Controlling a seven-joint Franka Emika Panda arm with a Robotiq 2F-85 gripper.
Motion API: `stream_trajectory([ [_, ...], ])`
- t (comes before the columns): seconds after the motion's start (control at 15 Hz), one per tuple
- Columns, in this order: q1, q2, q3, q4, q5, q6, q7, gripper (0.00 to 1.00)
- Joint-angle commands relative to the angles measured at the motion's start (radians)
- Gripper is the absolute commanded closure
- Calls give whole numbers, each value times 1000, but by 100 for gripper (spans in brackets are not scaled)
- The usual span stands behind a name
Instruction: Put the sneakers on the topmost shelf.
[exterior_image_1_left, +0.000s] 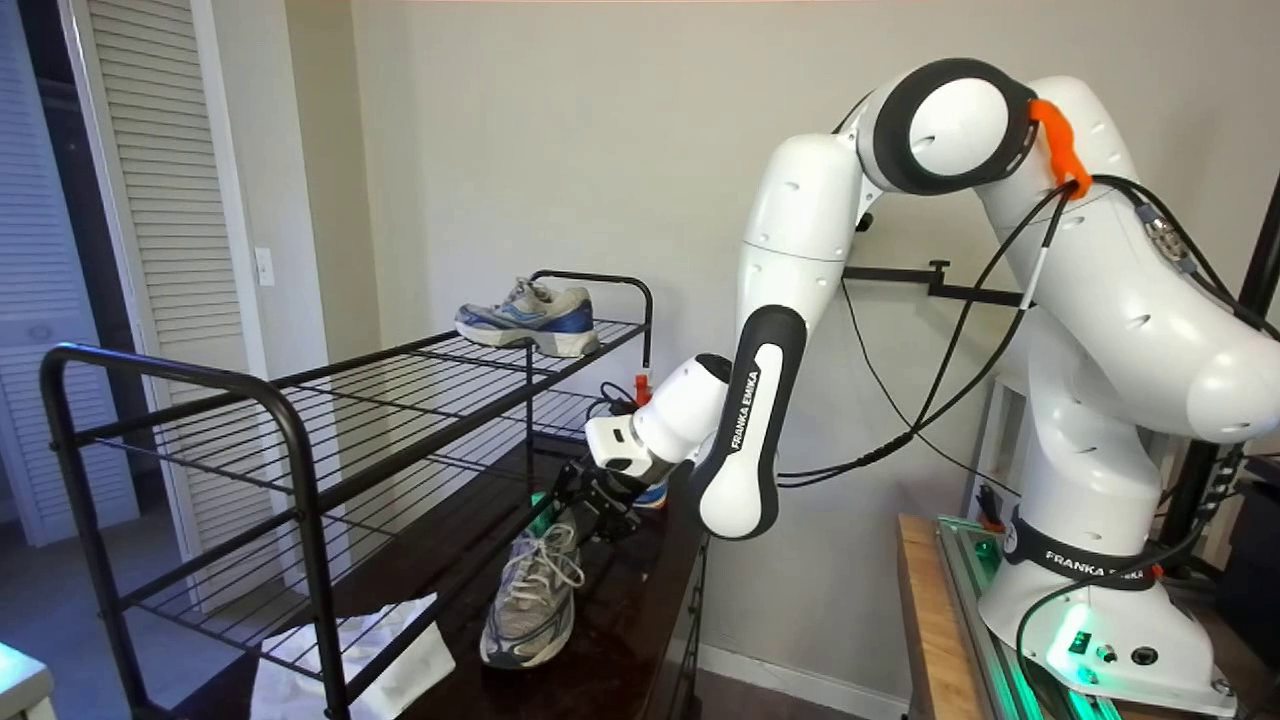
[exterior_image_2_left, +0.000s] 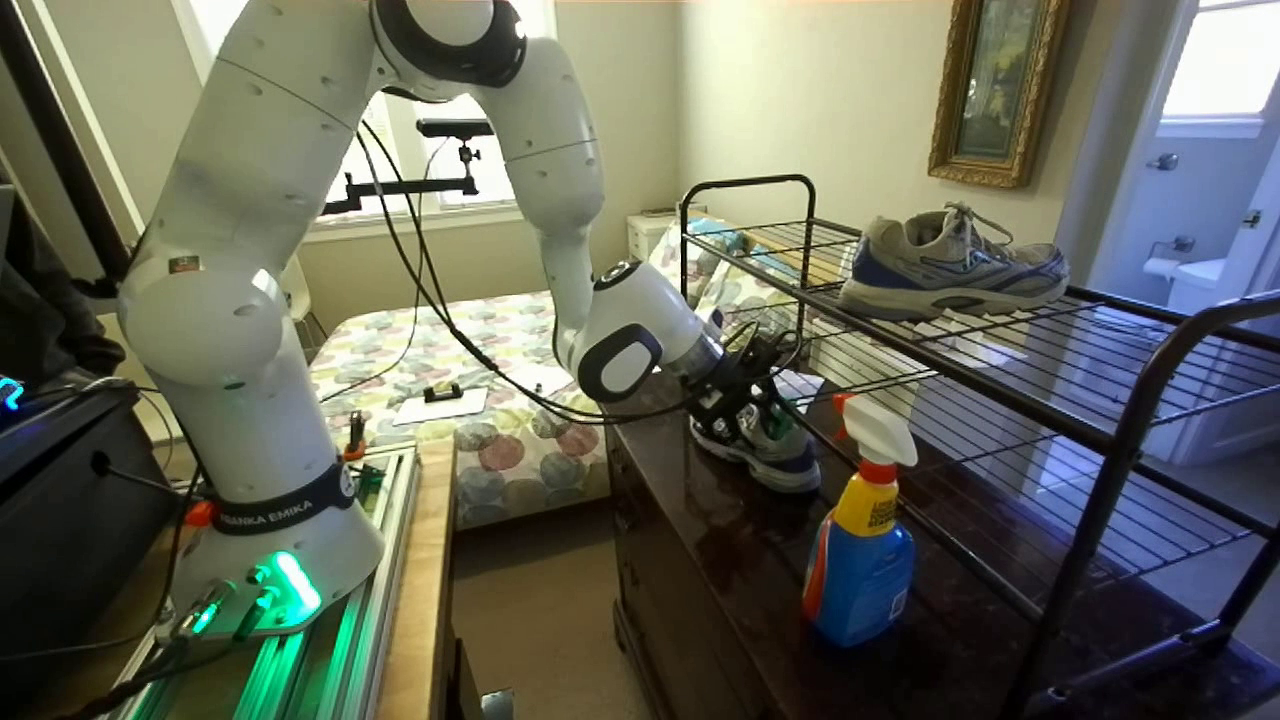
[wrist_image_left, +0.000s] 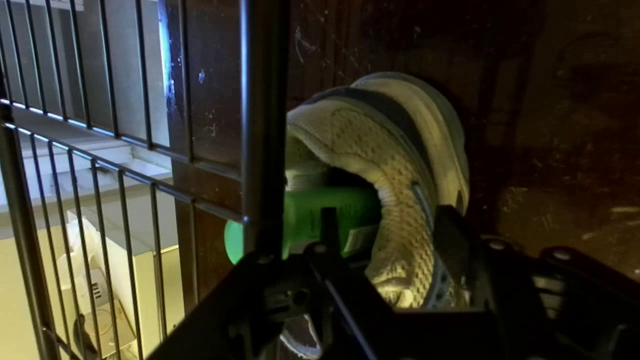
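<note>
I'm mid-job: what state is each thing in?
Lower sneaker: sole down on the dresser
Fingers: apart, straddling that sneaker's side
Upper sneaker: sole down on the topmost shelf
Green tube: apparently partly inside the dresser sneaker
Spray bottle: standing upright
Base light: glowing green

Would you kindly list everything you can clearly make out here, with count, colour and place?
upper sneaker: 1, grey and blue, on the topmost shelf
lower sneaker: 1, grey, on the dresser
cylindrical object: 1, green, at the lower sneaker's opening
rack: 1, black, on the dresser
spray bottle: 1, mostly blue, on the dresser beside the rack
crumpled sheet: 1, white, partly under the rack
dresser: 1, dark brown, beneath the rack
bed: 1, multicoloured cover, in the background
picture: 1, gold-framed, on the wall
louvred doors: 2, pale, beyond the rack
robot arm: 1, white and black, beside the dresser
gripper: 1, black, jaws apart at the lower sneaker's collar
</note>
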Motion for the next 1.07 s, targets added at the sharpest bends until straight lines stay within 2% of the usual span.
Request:
stream_trajectory([
  [0.0, -10, 32, 1, 28, -5, -20, 55, 79],
  [0.13, -5, 25, 2, 14, 3, -26, 91, 95],
  [0.2, -4, 23, 3, 11, 1, -22, 107, 98],
  [0.27, -7, 21, 6, 7, -6, -19, 124, 100],
  [0.4, -5, 22, 4, 4, -8, -13, 146, 97],
  [0.47, -7, 19, 6, 1, -13, -17, 155, 100],
  [0.6, 13, -16, -9, -31, -6, -41, 154, 97],
  [0.73, 121, -76, -102, -92, 82, -139, 104, 97],
  [1.0, 414, -195, -356, -236, 230, -331, 8, 97],
])
